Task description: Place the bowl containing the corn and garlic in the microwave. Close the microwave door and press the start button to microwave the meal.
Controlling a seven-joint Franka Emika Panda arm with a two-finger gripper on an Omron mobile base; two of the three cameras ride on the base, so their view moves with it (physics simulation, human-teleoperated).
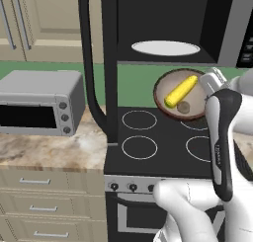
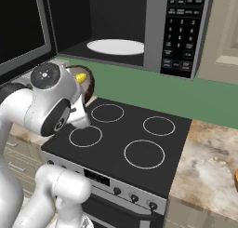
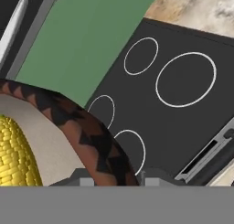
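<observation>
A: Left base view. The bowl (image 1: pixel 181 95) hangs above the far stove rings, tilted, just below the open microwave (image 1: pixel 168 26). The corn (image 1: pixel 181 90) lies across it, the garlic (image 1: pixel 184 107) just beside the cob's near end. The gripper (image 1: pixel 210 83) meets the bowl's right rim; I judge it clamped on the rim, though the jaws themselves are hidden.

B: Risk?

A: The tilt. The cob is a bumpy cylinder and could roll out; the rim might also catch the cavity's lower lip.

B: Right base view?

A: The arm covers most of the bowl (image 2: pixel 88 85); a yellow tip of corn (image 2: pixel 82 77) peeks out. White round turntable (image 2: pixel 115 47) sits flat in the black cavity, keypad strip (image 2: pixel 184 31) to its right. The microwave door (image 2: pixel 23 29) stands swung open at left.

B: Hand view?

A: Bowl rim (image 3: pixel 87 131), brown with a dark zigzag pattern, runs down between the finger tips. Kernelled corn (image 3: pixel 16 157) on the pale interior. Glossy black stovetop (image 3: pixel 183 113) beyond.
</observation>
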